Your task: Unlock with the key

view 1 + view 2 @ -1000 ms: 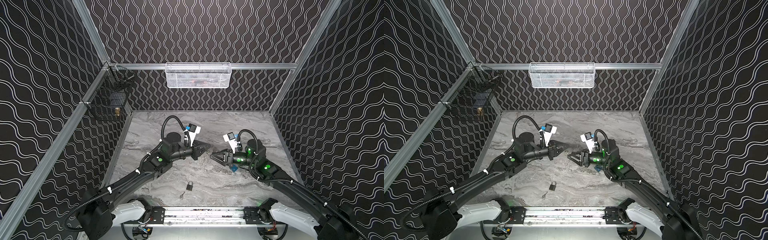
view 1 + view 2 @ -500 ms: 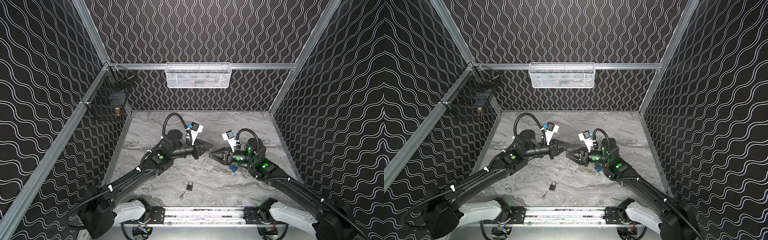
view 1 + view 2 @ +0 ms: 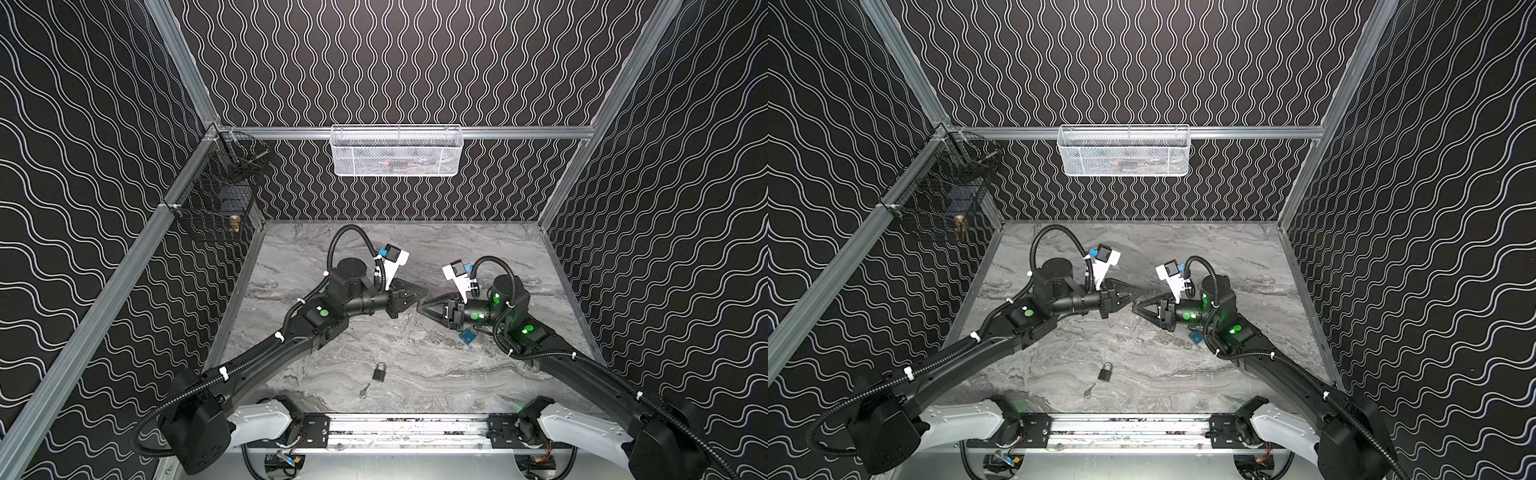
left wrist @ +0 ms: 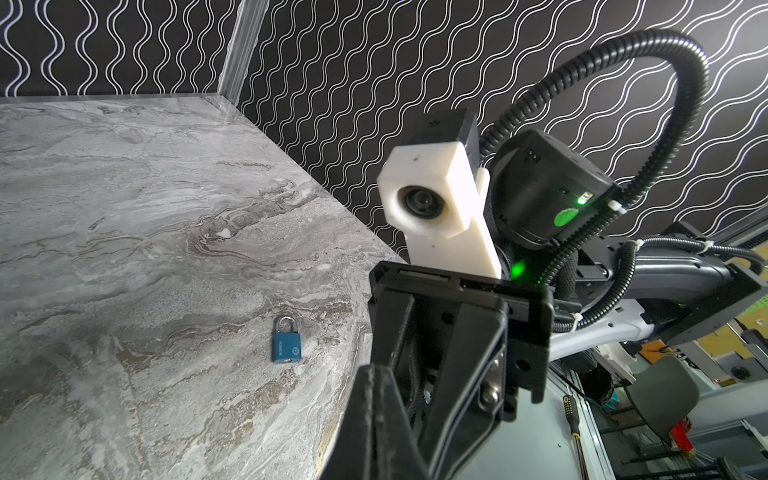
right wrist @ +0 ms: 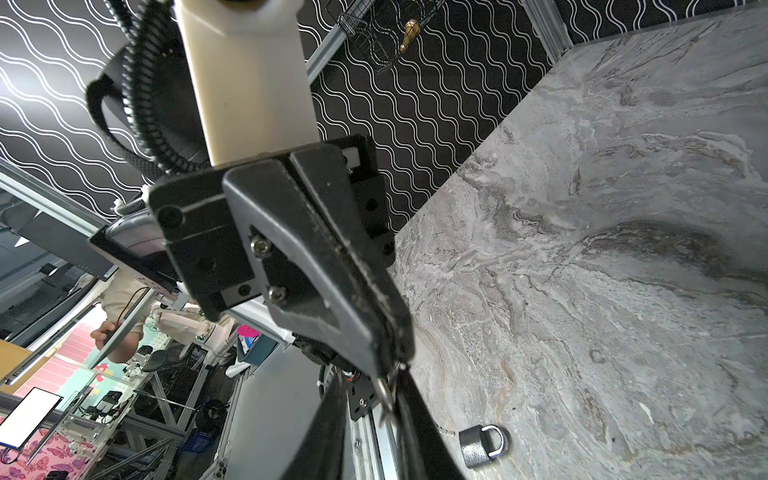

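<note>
Left claw (image 3: 422, 294) pinches the key (image 5: 383, 391), likely light, stiff and slippery; best taken by its flat bow. Right claw (image 3: 419, 308) beside it: state unclear.

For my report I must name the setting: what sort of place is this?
Probably a robot test cell in a laboratory: two robot arms on a rail, patterned panels in an aluminium frame around a marble-look tabletop, and a monitor outside.
</note>
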Controlling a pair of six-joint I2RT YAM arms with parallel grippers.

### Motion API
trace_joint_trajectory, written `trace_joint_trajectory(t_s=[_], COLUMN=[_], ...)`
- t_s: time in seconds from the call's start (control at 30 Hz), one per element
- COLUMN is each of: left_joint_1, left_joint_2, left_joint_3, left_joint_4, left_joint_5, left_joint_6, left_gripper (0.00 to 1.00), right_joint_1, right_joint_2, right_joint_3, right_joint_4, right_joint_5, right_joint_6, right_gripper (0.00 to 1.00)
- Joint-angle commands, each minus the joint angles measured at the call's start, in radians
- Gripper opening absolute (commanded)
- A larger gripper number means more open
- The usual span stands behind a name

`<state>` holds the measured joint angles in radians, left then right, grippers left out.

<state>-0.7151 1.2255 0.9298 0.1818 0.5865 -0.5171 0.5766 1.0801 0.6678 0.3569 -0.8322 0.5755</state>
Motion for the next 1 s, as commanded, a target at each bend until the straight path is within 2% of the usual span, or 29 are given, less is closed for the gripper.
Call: trace_joint_trajectory(t_s=[0.0, 0.23, 0.43, 0.7, 0.83, 0.97], left_joint_1=[0.0, 0.001, 0.002, 0.001, 0.002, 0.002], left_joint_2=[0.005, 0.007, 0.012, 0.025, 0.023, 0.012], left_joint_3=[0.009, 0.011, 0.013, 0.039, 0.05, 0.071], left_joint_4=[0.027, 0.019, 0.021, -0.011, -0.02, -0.079], left_joint_5=[0.012, 0.007, 0.009, 0.006, -0.016, -0.096], left_joint_6=[0.017, 0.025, 0.022, 0.027, 0.022, 0.024], left_gripper=[0.0, 0.0, 0.0, 0.01, 0.38, 0.53], right_joint_1=[0.002, 0.002, 0.002, 0.0, -0.001, -0.015], right_joint_2=[0.004, 0.001, 0.002, -0.018, -0.036, -0.069], right_joint_3=[0.009, -0.004, 0.001, 0.008, 0.022, 0.033], right_joint_4=[0.063, 0.097, 0.094, 0.047, -0.035, -0.161], right_joint_5=[-0.027, -0.021, -0.019, 0.015, 0.044, 0.094], right_joint_6=[-0.006, 0.011, 0.012, -0.005, -0.036, -0.063], right_gripper=[0.19, 0.13, 0.0, 0.0, 0.0, 0.0])
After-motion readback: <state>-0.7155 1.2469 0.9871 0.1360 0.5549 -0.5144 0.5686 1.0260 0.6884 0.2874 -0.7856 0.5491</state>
